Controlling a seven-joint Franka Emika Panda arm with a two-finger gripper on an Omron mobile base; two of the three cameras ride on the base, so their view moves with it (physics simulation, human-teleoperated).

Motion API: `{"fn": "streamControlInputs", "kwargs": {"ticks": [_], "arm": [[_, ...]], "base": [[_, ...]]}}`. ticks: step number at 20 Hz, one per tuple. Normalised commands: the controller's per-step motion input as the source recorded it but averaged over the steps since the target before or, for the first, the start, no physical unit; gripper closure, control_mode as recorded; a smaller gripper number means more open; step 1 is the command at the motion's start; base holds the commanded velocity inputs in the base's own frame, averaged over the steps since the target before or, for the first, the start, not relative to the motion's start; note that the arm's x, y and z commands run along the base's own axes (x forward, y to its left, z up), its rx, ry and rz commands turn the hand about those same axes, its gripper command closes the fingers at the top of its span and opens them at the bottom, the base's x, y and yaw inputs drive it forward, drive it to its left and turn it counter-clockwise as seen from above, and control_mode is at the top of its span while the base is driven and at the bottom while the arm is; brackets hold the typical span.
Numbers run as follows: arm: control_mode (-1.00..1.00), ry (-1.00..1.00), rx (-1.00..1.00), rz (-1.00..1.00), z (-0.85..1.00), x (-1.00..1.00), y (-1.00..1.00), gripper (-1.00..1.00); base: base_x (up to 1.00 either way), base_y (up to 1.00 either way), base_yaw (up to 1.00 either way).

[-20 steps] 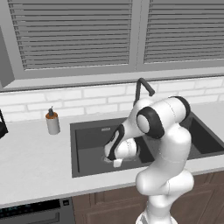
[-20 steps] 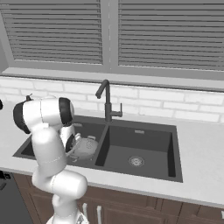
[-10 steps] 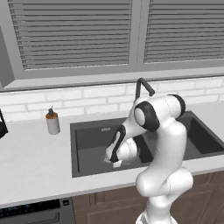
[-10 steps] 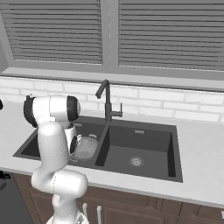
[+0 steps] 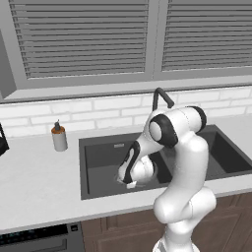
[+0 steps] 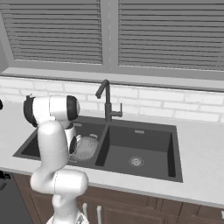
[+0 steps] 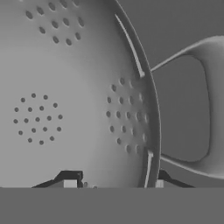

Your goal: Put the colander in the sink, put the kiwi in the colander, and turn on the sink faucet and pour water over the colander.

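Note:
The grey metal colander (image 6: pixel 86 148) sits in the left basin of the dark sink (image 6: pixel 144 133), partly behind my arm. Up close, the colander (image 7: pixel 65 100) shows its hole clusters, with one loop handle (image 7: pixel 210 105) at the right. My gripper (image 7: pixel 114 183) is open, its fingertips (image 7: pixel 70 183) standing on either side of the rim without pinching it. From the left base view my gripper (image 5: pixel 129 182) hangs low in the left basin of the sink (image 5: pixel 98 152). The dark gooseneck faucet (image 6: pixel 106 99) stands behind the divider. The kiwi and the water are out of view.
A soap bottle (image 5: pixel 59 137) with a brown cap stands on the counter left of the sink. The right basin has a silver drain (image 6: pixel 136 161). The faucet (image 5: pixel 160 96) rises just behind my arm's elbow. A tiled wall and a window sill close off the back.
The jaws have parted and let go of the colander's rim. The colander rests in the left basin, and the arm has settled slightly lower over it.

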Motion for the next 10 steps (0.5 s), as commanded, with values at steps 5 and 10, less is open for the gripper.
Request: {"fn": "streamControlInputs", "kwargs": {"ticks": [5,10], "arm": [[-1.0,0.0,0.0,0.0,0.25,0.0,-0.06,-1.0],[-1.0,0.04,0.0,0.0,0.46,0.0,-0.11,-1.0]], "base": [[0.0,0.0,0.0],[0.0,0.0,0.0]]}}
